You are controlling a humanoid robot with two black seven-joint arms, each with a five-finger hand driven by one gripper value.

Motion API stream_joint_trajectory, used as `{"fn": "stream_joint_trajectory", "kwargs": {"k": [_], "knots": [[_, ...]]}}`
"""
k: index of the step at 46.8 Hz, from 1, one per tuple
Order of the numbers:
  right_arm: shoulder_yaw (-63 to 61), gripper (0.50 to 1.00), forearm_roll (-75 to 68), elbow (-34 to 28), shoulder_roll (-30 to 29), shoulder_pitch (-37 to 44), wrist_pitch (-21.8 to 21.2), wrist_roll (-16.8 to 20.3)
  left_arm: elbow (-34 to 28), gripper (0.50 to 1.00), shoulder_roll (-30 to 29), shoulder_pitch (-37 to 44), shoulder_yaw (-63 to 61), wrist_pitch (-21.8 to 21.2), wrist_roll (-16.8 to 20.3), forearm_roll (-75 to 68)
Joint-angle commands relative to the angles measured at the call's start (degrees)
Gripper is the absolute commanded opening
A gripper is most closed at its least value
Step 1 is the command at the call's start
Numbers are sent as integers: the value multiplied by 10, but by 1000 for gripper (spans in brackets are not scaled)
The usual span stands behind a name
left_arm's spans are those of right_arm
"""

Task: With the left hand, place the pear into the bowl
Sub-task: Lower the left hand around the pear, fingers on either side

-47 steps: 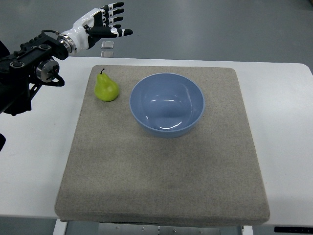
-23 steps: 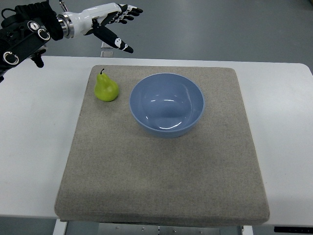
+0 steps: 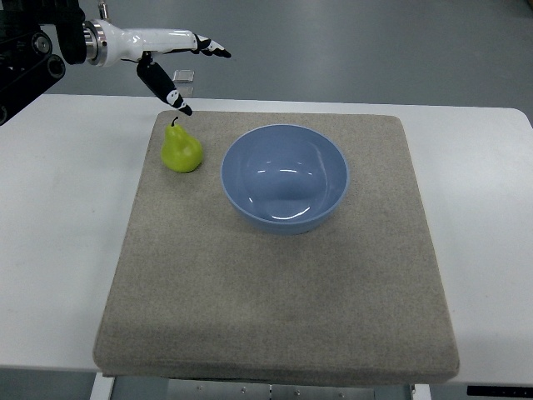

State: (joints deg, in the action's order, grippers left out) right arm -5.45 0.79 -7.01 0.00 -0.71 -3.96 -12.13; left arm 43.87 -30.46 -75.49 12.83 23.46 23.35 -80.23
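A yellow-green pear [image 3: 181, 149] stands upright on the grey mat [image 3: 275, 283], just left of the blue bowl [image 3: 284, 177], which holds nothing. My left hand [image 3: 187, 71] hovers above and behind the pear, at the table's far edge. Its fingers [image 3: 208, 47] stretch out flat to the right and the thumb [image 3: 165, 88] hangs down toward the pear's stem, so the hand is open and holds nothing. The thumb tip stays a little above the stem without touching it. The right arm does not show.
The white table [image 3: 67, 242] extends past the mat on both sides. A small clear block [image 3: 184, 77] lies on the floor beyond the far edge, behind my left hand.
My left hand has come down a little and has rolled so the fingers lie flat and the thumb points down, closer to the pear. Pear and bowl have not moved.
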Motion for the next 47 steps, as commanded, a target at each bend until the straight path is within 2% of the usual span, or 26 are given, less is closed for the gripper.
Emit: {"fn": "stream_joint_trajectory", "kwargs": {"k": [1, 23, 33, 47], "knots": [[0, 926, 0, 1, 0, 0, 0, 0, 3, 981, -12, -3, -31, 0, 24, -5], [0, 926, 0, 0, 0, 0, 0, 0, 10, 981, -29, 3, -83, -4, 36, -7], [0, 926, 0, 0, 0, 0, 0, 0, -4, 981, -21, 6, -83, -34, 35, -7], [0, 926, 0, 0, 0, 0, 0, 0, -40, 981, 2, 32, -83, -39, 35, 2]]}}
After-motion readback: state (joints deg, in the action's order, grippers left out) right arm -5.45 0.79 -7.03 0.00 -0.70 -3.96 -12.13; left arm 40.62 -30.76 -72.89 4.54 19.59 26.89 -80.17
